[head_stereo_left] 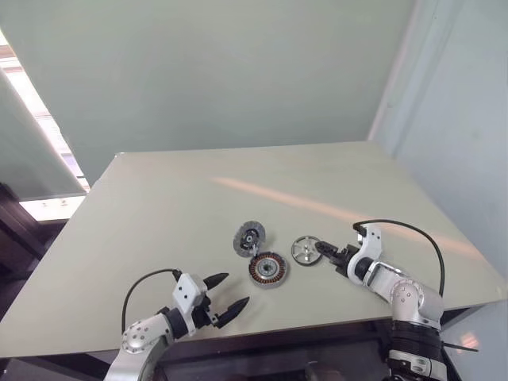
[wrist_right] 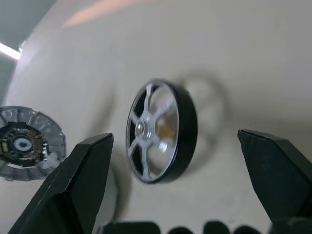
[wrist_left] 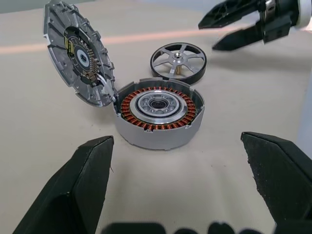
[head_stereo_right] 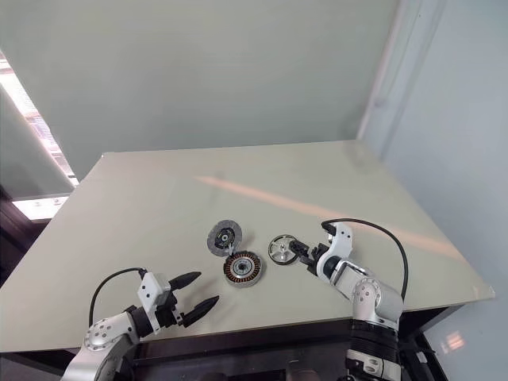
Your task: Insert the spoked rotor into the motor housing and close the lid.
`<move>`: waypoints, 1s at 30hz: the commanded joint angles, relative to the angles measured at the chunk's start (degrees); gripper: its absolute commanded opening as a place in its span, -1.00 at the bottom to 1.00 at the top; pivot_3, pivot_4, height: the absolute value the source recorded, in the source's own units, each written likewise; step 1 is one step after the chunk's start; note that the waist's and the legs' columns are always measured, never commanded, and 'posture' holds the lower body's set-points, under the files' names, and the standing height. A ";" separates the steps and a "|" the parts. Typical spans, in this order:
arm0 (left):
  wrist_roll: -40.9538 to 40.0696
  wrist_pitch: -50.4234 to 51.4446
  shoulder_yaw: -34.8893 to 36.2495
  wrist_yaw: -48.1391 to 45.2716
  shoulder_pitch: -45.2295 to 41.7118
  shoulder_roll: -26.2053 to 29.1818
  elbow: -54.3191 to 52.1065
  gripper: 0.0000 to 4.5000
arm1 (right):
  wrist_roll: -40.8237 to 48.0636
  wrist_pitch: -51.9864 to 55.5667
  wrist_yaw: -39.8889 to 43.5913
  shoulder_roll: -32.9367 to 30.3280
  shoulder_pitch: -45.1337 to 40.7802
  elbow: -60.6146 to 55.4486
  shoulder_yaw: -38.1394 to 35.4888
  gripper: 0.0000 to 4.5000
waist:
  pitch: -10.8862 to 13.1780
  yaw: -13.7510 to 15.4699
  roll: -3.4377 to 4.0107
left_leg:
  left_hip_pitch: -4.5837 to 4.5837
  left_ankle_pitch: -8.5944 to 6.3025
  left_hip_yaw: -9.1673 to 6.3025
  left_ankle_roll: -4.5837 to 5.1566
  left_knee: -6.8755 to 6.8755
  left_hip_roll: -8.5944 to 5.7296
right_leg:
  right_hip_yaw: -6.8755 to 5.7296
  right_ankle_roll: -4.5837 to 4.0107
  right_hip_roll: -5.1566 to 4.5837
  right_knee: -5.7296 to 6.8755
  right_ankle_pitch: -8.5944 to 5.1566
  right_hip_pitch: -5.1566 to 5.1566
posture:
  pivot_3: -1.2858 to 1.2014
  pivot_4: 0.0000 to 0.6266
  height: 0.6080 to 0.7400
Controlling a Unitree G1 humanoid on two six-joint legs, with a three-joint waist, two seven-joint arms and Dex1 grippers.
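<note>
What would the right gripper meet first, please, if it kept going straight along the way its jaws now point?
Most likely the spoked rotor, which lies on the table directly ahead of the open right gripper. Nothing sits between them, though the exact depth is hard to judge.

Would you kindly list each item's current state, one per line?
spoked rotor: flat on the table, free, outside the housing.
motor housing: open, coils exposed, no rotor in it.
lid: off, tilted up, leaning against the housing.
left claw: open, holding nothing.
right claw: open, holding nothing, beside the rotor.
</note>
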 commanded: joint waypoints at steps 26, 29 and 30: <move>0.21 -1.13 0.32 0.06 -0.74 -0.17 -1.07 1.00 | 13.31 -4.22 -2.80 3.36 -4.54 11.90 -6.44 -0.82 | 0.01 -1.30 0.46 | 0.00 0.00 -0.02 0.01 -0.01 0.00 | 0.01 0.00 0.00 -0.02 0.00 0.02 | 0.03 -1.00 1.00; 0.20 -1.19 0.38 -0.04 -0.84 -0.12 -0.95 1.00 | 16.40 -3.61 -2.71 3.96 -4.33 10.97 -7.44 -0.82 | 0.02 -1.29 0.47 | 0.00 0.00 -0.02 0.01 -0.01 0.00 | 0.01 0.00 0.00 -0.02 0.00 0.02 | 0.03 -1.00 1.00; 0.19 -1.21 0.41 -0.08 -0.88 -0.09 -0.90 1.00 | 18.17 -2.97 -2.46 4.31 -4.33 10.44 -7.99 -0.82 | 0.02 -1.30 0.47 | -0.01 0.00 -0.02 0.01 -0.01 0.00 | 0.01 0.00 0.00 -0.02 0.00 0.02 | 0.03 -1.00 1.00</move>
